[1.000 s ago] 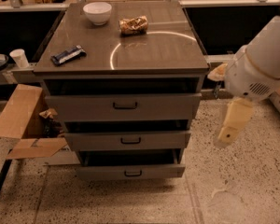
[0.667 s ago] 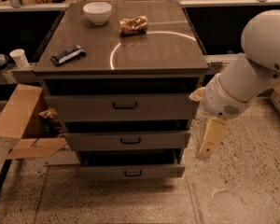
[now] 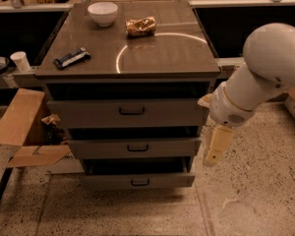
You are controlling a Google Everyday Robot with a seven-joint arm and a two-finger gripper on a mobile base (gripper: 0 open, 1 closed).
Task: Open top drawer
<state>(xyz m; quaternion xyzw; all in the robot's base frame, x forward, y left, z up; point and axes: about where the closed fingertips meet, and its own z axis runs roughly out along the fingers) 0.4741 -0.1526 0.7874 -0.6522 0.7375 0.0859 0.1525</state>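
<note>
The top drawer [image 3: 88, 113] is the tallest grey front of the cabinet, with a small black bar handle [image 3: 132, 111] at its centre. It stands slightly out from the cabinet, with a dark gap above it. My gripper [image 3: 215, 149] hangs down from the white arm [image 3: 265, 68] just right of the cabinet, level with the middle drawer [image 3: 98, 148] and below and right of the top drawer's handle. It touches nothing and holds nothing.
The bottom drawer [image 3: 103, 181] sits lowest. On the cabinet top lie a white bowl [image 3: 103, 13], a crumpled snack bag [image 3: 140, 26] and a dark bar [image 3: 71, 57]. An open cardboard box [image 3: 20, 127] stands on the left. A white cup [image 3: 21, 61] stands behind it.
My arm and gripper have moved left, from well right of the cabinet to close beside its right edge. The drawers have not moved.
</note>
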